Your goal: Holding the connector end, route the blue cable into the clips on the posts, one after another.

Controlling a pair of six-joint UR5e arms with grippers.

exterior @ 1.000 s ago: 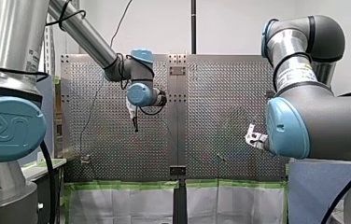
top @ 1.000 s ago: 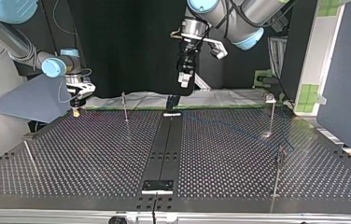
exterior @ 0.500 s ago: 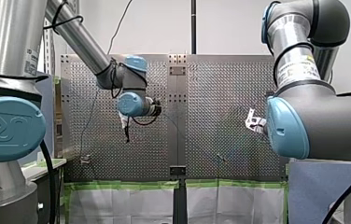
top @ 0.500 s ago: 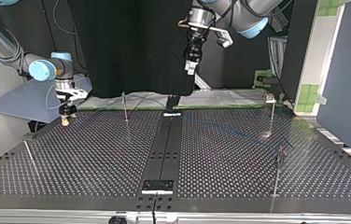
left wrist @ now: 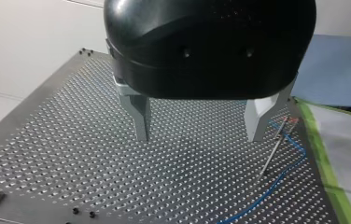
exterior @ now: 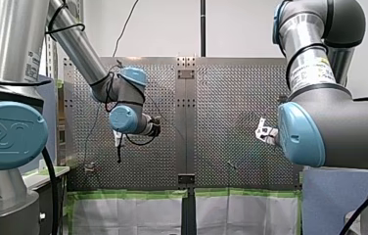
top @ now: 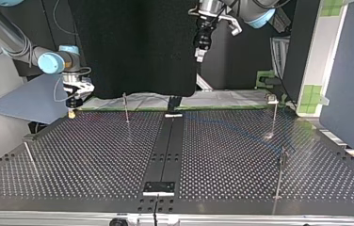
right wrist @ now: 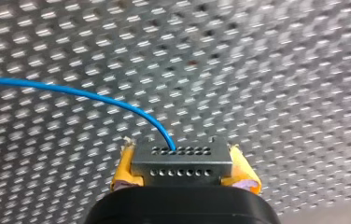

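In the right wrist view my right gripper (right wrist: pixel 184 168) has its yellow pads (right wrist: pixel 123 171) shut on a grey connector (right wrist: pixel 183 154). The blue cable (right wrist: pixel 71 91) curves out of that connector over the perforated table. At the top view's left this gripper (top: pixel 73 112) hangs just above the table's far edge. My left gripper (left wrist: pixel 199 137) is open and empty, high above the plate. A thin post (left wrist: pixel 272 151) with a clip and a run of blue cable (left wrist: pixel 278 177) lie beside one metal finger (left wrist: pixel 257 119). In the top view my left gripper (top: pixel 198 52) is well above the table.
Thin posts stand on the perforated table (top: pixel 95 160): one near the far middle (top: pixel 125 107), two at the top view's right (top: pixel 275 115) (top: pixel 281 174), one at the left (top: pixel 29 157). A black strip (top: pixel 165 150) runs down the centre. Green tape edges the table.
My left arm has swung toward the front view's left and lower there; in the top view its gripper rose and shifted right. My right gripper moved slightly along the far edge, still holding the connector.
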